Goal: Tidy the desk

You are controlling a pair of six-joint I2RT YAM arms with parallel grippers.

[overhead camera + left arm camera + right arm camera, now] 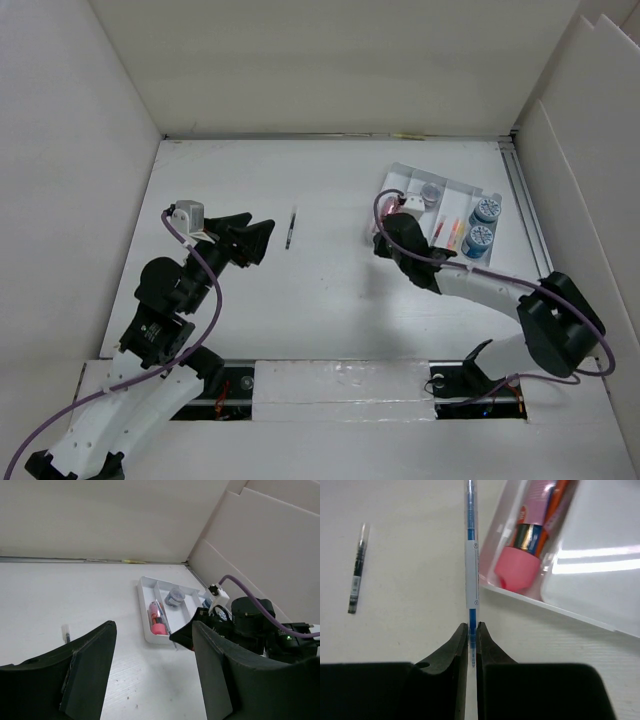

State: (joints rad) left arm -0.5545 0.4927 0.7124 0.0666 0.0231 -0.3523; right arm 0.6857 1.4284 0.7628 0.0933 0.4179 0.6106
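My right gripper [472, 627] is shut on the end of a blue pen [471, 565], which points away from the jaws beside the near-left edge of the white compartmented tray [560, 612]. The pen is outside the tray, over the white desk [330, 300]. A black pen [290, 228] lies loose on the desk, left of the blue pen [356, 577]. My left gripper [153, 630] is open with nothing between its fingers; in the top view it [262, 238] stands just left of the black pen.
The tray [446, 181] at the back right holds a pink-capped marker [520, 565], orange pens, a grey-lidded jar [431, 193] and two blue-capped bottles [485, 210]. White panel walls close in the desk on three sides.
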